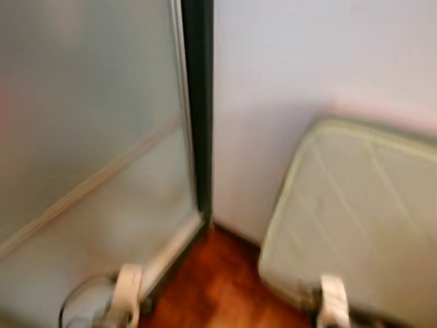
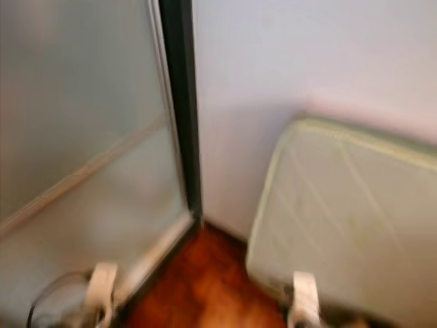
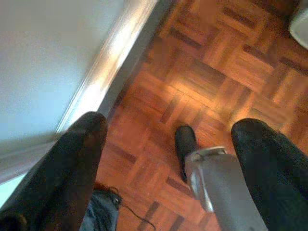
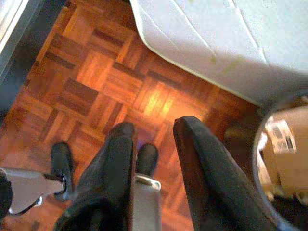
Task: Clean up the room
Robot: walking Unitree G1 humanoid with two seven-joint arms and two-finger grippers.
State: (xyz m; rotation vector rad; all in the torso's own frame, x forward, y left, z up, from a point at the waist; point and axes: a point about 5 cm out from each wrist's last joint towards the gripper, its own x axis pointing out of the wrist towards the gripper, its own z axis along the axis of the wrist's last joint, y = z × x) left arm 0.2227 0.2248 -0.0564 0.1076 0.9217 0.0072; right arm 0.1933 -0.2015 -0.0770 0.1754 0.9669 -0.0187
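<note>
A pale mattress (image 1: 355,219) leans against the wall on the parquet floor (image 3: 202,82); probably bulky and floppy, best gripped along an edge. Left claw (image 3: 168,159) and right claw (image 4: 154,159) hang spread, empty.

No legible text, brand, number or sign is showing in any view. A pale label on the tan cardboard box (image 4: 284,144) inside the round dark-rimmed container (image 4: 257,144) is carrying dark print, but it is appearing too small and blurred to read.
</note>
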